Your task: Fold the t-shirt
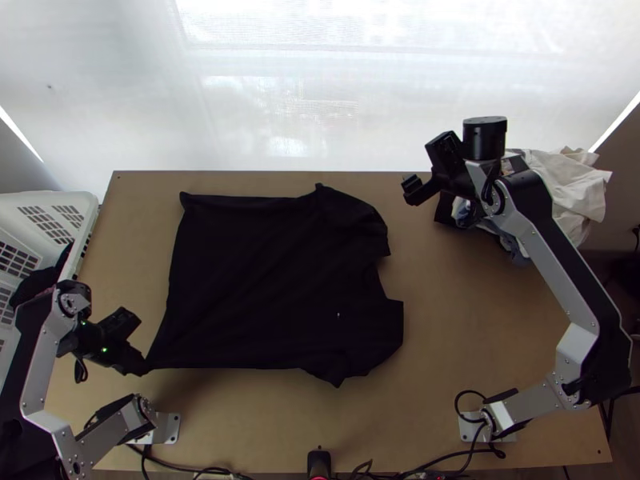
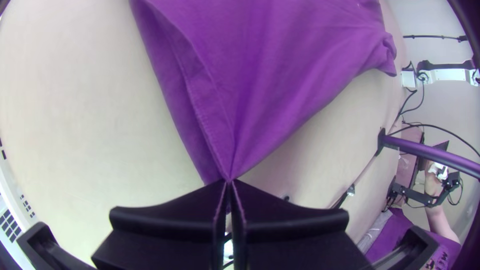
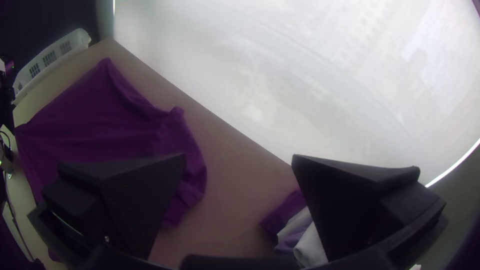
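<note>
- T-shirt [image 1: 272, 280], dark, spread out on the wooden table [image 1: 448, 344], left of the middle, its hem towards the left side and its neck opening towards the right
- Left gripper [image 1: 142, 368] at the hem corner nearest the robot, fingers [image 2: 170, 214] clenched together on a pinch of that cloth
- Creases fan out from the pinched corner in the left wrist view, the fabric drawn to a point at the fingertips
- The other hem corner [image 1: 186, 198] lies towards the table's far edge, with a small rumple in it
- Far sleeve [image 1: 356, 212] lies outstretched at an angle, bunched a little near the shirt's far side
- Near sleeve [image 1: 384, 336] lies on the robot's side of the neck opening, wrinkled where it meets the body
- A small pale mark [image 1: 338, 314] shows on the chest
- Right gripper [image 1: 412, 190] is above the far part of the table, to the right of the shirt and well apart from it; its fingers [image 3: 350, 192] are released, standing wide apart
- Heap of clothes [image 1: 568, 184], white, dark and bluish, sits at the far right corner, beside and partly behind the right gripper
- White slotted basket [image 1: 60, 195] stands at the table's left side, dark cloth [image 1: 36, 282] inside it
</note>
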